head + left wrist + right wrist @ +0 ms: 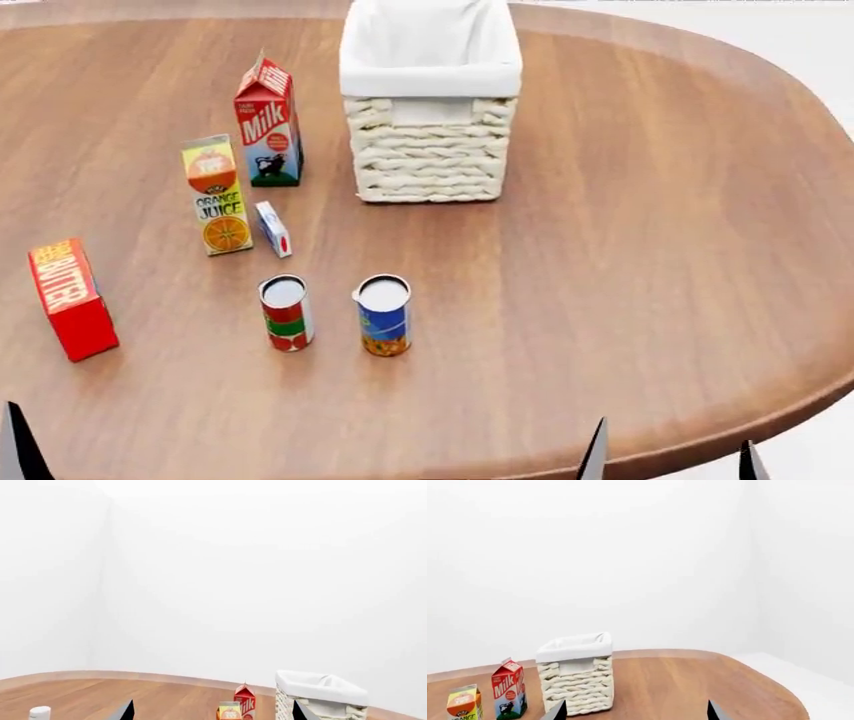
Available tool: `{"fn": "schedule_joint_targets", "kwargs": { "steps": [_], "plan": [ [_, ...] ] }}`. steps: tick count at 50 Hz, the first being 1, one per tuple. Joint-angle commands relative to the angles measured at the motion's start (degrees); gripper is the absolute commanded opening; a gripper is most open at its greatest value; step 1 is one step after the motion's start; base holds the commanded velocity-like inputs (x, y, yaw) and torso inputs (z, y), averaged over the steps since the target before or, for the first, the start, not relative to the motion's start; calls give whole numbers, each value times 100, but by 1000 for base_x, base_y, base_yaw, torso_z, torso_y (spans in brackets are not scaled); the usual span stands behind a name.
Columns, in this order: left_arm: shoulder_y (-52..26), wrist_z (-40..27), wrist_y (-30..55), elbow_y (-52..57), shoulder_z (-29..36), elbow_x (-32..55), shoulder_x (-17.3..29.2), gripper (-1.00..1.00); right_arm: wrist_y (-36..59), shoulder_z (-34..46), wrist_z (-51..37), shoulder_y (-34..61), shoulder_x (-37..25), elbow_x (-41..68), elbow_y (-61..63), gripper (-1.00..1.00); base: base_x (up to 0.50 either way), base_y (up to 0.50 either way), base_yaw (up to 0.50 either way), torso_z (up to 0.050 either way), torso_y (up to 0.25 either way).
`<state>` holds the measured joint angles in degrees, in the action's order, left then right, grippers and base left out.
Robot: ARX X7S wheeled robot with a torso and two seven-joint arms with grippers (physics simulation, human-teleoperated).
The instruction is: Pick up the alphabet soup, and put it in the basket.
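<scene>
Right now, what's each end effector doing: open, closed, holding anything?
Left end effector: open, fingertips spread, holding nothing.
Right end effector: open, fingertips spread, holding nothing.
The alphabet soup stands untouched on the table.

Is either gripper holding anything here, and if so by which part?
Nothing is held. Both grippers' fingertips stand apart with only air between. The alphabet soup stands untouched on the table, short of the basket.

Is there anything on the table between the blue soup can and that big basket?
No. In the head view, only bare wood lies between the alphabet soup and the basket.
</scene>
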<state>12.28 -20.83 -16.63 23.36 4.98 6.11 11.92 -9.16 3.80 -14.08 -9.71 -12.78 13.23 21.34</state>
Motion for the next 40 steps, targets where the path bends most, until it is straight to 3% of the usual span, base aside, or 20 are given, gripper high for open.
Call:
{"fn": "schedule_joint_targets", "kwargs": {
  "steps": [1, 40],
  "plan": [
    [16, -37, -52, -8, 25, 11, 41, 100, -141, 96, 25, -57, -34, -64, 46, 100, 258, 0, 0, 0, 0],
    [21, -175, -71, 26, 113, 24, 148, 100, 17, 250, -55, 26, -147, 19, -13, 100, 204, -27, 0, 0, 0]
  ]
}}
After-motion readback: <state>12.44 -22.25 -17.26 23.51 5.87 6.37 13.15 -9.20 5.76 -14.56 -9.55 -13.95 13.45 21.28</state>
